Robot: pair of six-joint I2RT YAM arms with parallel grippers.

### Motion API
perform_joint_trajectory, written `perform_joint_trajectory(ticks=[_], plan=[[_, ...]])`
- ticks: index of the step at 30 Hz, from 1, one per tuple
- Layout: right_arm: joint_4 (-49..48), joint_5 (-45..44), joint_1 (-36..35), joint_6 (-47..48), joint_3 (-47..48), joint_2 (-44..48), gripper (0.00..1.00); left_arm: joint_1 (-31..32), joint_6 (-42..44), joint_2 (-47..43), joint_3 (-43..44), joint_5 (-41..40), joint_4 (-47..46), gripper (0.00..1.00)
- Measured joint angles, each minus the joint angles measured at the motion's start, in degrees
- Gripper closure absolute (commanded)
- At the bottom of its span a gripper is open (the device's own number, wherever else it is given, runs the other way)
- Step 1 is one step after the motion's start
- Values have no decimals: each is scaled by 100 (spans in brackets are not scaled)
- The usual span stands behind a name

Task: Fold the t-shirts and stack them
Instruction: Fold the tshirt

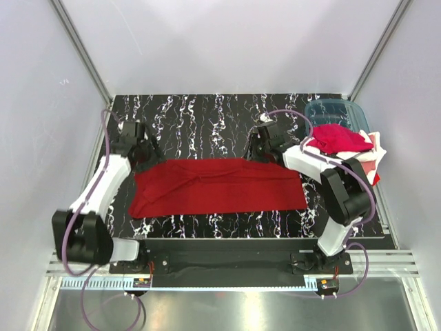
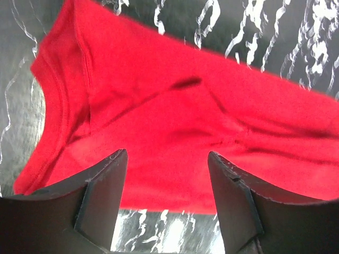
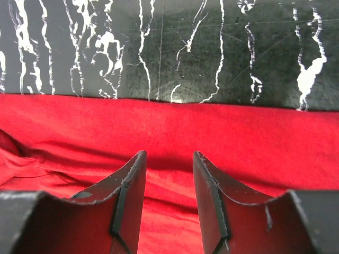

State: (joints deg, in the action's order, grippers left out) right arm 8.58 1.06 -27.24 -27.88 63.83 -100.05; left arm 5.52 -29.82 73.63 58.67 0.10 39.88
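A large plain deep red t-shirt [image 1: 217,186] lies folded into a long band across the middle of the black marbled table. My left gripper [image 1: 143,153] is open and empty just above the shirt's far left corner; in the left wrist view its fingers [image 2: 108,180] frame the shirt [image 2: 175,121] near its neckline. My right gripper [image 1: 260,152] is open and empty over the shirt's far edge; the right wrist view shows red cloth [image 3: 254,137] under the jaws. A pile of red, pink and white shirts [image 1: 342,141] sits at the right.
A teal translucent plastic bin [image 1: 335,110] stands at the back right, behind the pile of shirts. The black marbled table [image 1: 207,114] has bare surface behind the shirt. White enclosure walls and aluminium posts ring the table.
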Motion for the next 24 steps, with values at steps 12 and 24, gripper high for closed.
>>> perform_joint_trajectory(ticks=[12,24], plan=[[251,717,-127,92,389,-931,59,-85,-223,2107,1392,-254,-116,48],[407,1364,-507,-94,-234,-256,70,-433,-111,2905,1539,481,-70,47]])
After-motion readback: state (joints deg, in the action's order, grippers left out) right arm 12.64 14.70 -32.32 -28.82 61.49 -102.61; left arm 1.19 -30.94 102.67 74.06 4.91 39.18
